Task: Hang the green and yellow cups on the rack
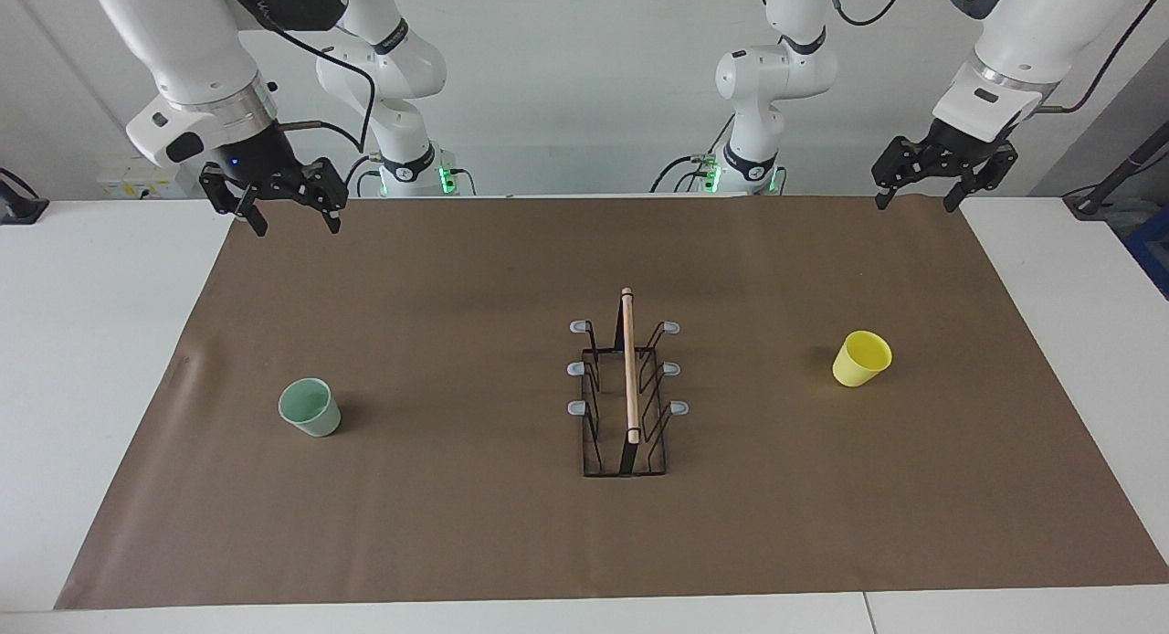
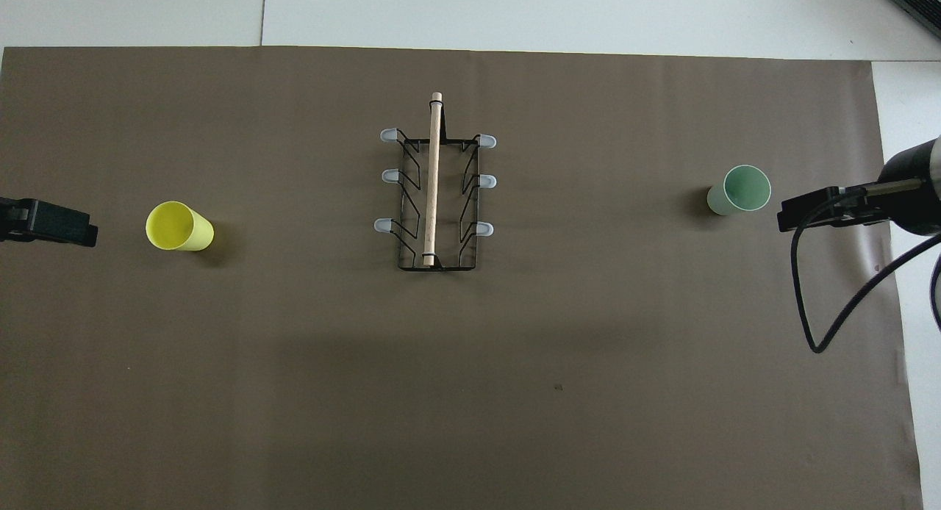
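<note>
The rack (image 1: 626,398) stands mid-mat, its wooden rod running straight away from the robots, 3 grey-tipped prongs on each side, all bare. The green cup (image 1: 310,406) sits upright toward the right arm's end, the yellow cup (image 1: 861,358) upright toward the left arm's end, both well apart from the rack on the brown mat (image 1: 457,524) covering the worktop. From overhead both grippers are cut off at the edges. The right gripper (image 1: 290,212) hangs over its side of the mat, fingers wide, holding nothing; the left gripper (image 1: 916,192) likewise.
</note>
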Available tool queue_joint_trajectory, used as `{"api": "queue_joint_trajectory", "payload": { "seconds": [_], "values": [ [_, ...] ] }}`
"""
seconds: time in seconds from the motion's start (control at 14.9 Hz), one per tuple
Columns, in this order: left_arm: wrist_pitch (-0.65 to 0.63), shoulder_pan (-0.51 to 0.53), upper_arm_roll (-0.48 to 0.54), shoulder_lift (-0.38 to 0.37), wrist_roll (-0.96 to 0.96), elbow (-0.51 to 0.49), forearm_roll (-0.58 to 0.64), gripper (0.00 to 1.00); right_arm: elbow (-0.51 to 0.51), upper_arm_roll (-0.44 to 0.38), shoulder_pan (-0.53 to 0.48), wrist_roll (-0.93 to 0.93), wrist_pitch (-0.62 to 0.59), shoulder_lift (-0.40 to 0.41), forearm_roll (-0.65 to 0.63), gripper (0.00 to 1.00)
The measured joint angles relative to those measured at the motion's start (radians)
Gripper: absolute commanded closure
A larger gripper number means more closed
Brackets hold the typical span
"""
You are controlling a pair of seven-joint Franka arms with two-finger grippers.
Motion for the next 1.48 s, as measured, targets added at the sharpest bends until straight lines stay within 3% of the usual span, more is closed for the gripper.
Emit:
{"api": "queue_joint_trajectory", "payload": {
  "seconds": [0.4, 0.81, 1.14, 1.48],
  "values": [
    [0.000, 0.000, 0.000, 0.000, 0.000, 0.000, 0.000, 0.00, -0.008, 0.005, 0.020, -0.025, 0.061, 0.080, -0.116, 0.00],
    [0.000, 0.000, -0.001, 0.000, 0.000, 0.000, 0.000, 0.00, -0.008, 0.014, 0.059, -0.237, 0.097, 0.144, -0.365, 0.00],
    [-0.014, -0.003, -0.006, -0.006, -0.005, -0.012, 0.000, 0.00, -0.014, 0.016, 0.095, -0.299, 0.150, 0.218, -0.474, 0.00],
    [-0.023, 0.002, 0.012, -0.005, -0.048, -0.046, -0.026, 0.00, -0.049, 0.017, 0.131, -0.385, 0.257, 0.291, -0.680, 0.00]
  ]
}}
